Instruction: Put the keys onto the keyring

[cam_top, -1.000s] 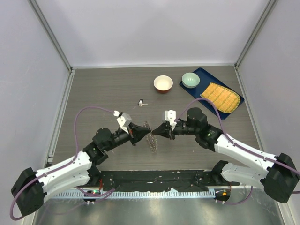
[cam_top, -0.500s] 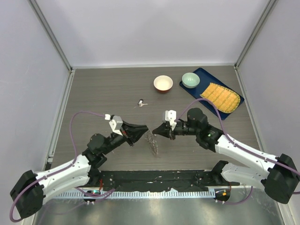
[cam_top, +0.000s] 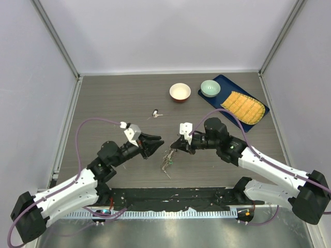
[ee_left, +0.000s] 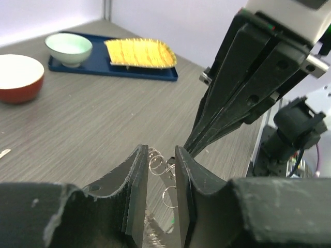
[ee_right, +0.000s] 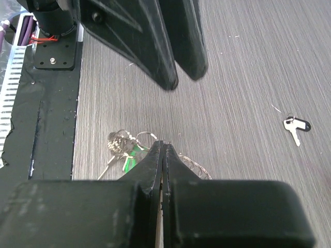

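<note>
Near the arms' bases, the left gripper (cam_top: 156, 142) now sits about where it was half a second ago, and its fingers (ee_left: 135, 181) stand a narrow gap apart, holding nothing. Just right of it, the right gripper (cam_top: 173, 148) points left toward it. Its fingers are pressed together and pinch the thin wire of the keyring (cam_top: 166, 161). The keyring has changed shape since the earlier frame. It was a tight upright bunch and now hangs loosely down from the right fingertips above the dark wood-grain table (cam_top: 114, 98). The right wrist view shows a green-capped key (ee_right: 132, 154) in the bunch. The two grippers' tips are close but apart, with the keyring's rings between them. Farther back and slightly left, one loose key (cam_top: 155, 112) with a black head lies alone, well apart from the keyring. Beyond it stands a red bowl (cam_top: 180, 92). To its right a pale green bowl (cam_top: 210, 88) sits on a blue tray (cam_top: 223, 82), beside a yellow mat (cam_top: 243, 107).
</note>
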